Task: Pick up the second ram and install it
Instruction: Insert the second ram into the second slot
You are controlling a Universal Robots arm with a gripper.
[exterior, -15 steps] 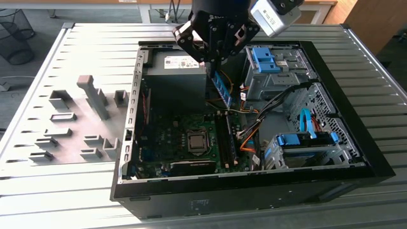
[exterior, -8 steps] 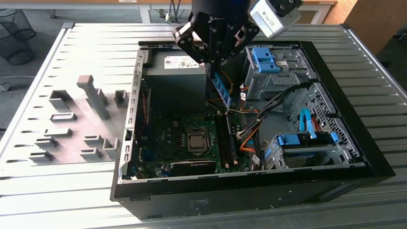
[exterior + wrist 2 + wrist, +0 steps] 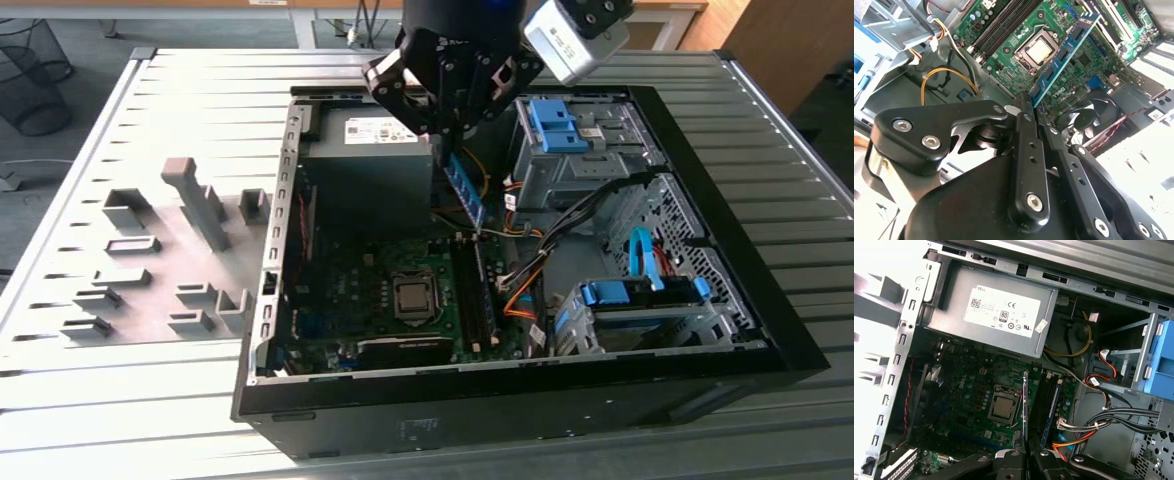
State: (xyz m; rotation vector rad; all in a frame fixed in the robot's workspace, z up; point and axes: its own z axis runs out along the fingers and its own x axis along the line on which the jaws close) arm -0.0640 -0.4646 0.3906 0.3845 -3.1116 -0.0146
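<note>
Above the open computer case (image 3: 787, 330), gripper (image 3: 457, 140) clamped on the second ram (image 3: 465, 188), thin blue-green board with dark chips, long axis hanging down toward the motherboard (image 3: 360, 300), over the black slots (image 3: 474, 290).

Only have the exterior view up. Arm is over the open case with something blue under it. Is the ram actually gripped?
Observer: Yes. In the second wrist view the gripper has its jaws shut on one end of the second ram, and the rest of the stick hangs free above the board.
Operator: Lined up with the slots?
Observer: It looks offset. In the first wrist view the stick shows edge-on between the CPU socket and the black slots.
Operator: Slots free?
Observer: One looks taken. A blue-edged stick appears to be seated in a slot.
</note>
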